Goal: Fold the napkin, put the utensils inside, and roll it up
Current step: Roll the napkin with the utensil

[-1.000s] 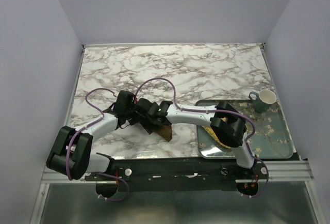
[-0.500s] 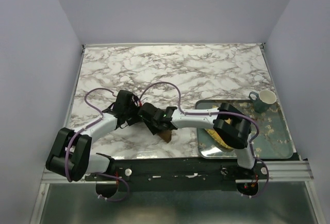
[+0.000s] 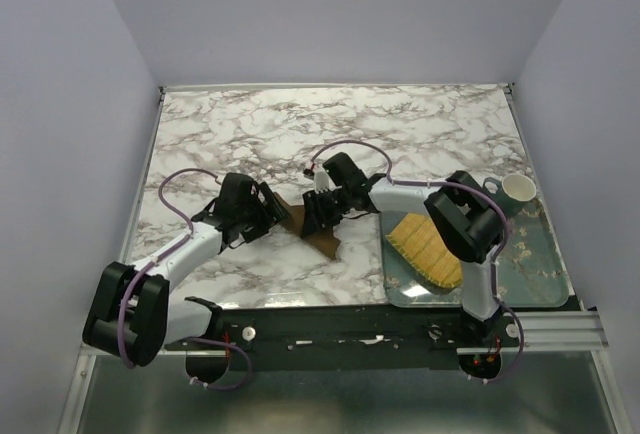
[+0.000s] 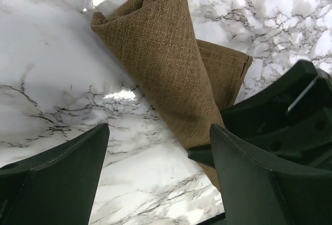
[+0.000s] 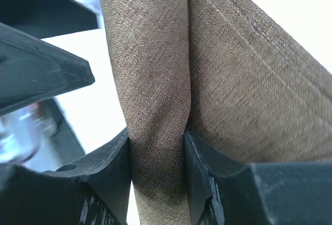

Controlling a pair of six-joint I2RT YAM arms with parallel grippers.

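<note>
The napkin (image 4: 166,64) is a brown cloth rolled into a tube, with a flat flap beside it, and it lies on the marble table (image 3: 330,134) between the two arms. My right gripper (image 5: 157,152) is shut on the roll, one finger pressed against each side; from above it (image 3: 318,216) sits over the napkin (image 3: 326,242). My left gripper (image 4: 160,131) is open just left of the roll with only marble between its fingers, and in the top view it (image 3: 272,212) stands at the roll's left end. The utensils are hidden.
A teal tray (image 3: 530,254) lies at the right front. A yellow woven mat (image 3: 428,251) rests on its left part, and a mug (image 3: 517,190) stands at its far corner. Purple cables loop over both arms.
The right gripper closed on the napkin roll and turned nearly in place, its arm shifting and uncovering the yellow mat. The left gripper opened.
</note>
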